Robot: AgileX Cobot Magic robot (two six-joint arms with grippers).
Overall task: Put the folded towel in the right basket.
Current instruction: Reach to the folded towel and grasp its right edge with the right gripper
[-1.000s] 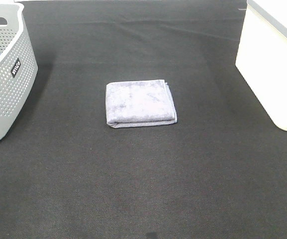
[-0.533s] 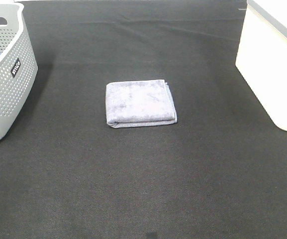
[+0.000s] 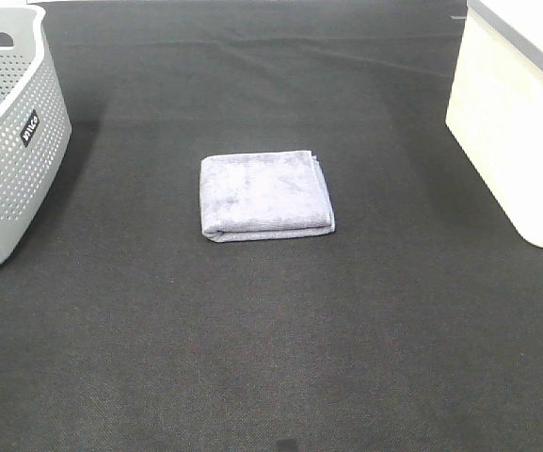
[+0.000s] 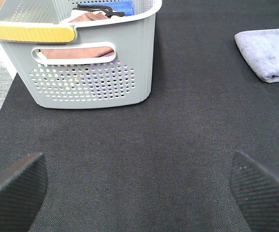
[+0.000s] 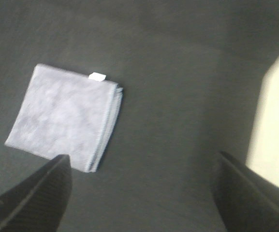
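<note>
While we scan for writing, the one label up top is a small black tag (image 3: 29, 128) with pale lettering on the grey left basket (image 3: 7, 160). It's too small for us to read. The right wrist view gives us a little white tag (image 5: 97, 76) poking out at one corner of the towel (image 3: 266, 195), and we can make out no print on it.

The towel lies flat and folded on the black surface (image 3: 252, 358), about midway between the two baskets and well apart from both. Seen from above, it's a near-square lavender rectangle. Its slightly longer axis runs side to side, its edges sit roughly square to the view, and its layers show along the near and right edges.

The white right basket (image 3: 516, 122) stands at the far right. Over on the left wrist camera, the grey basket shows a yellow strip (image 4: 30, 33) on its rim and brownish and blue cloth inside.

The left end effector (image 4: 139, 193) has its fingers (image 4: 13, 186) spread wide over bare surface, holding nothing. The right end effector (image 5: 141, 193) is likewise spread and empty above the surface, with the towel off to one side and the white basket's wall to the other.
</note>
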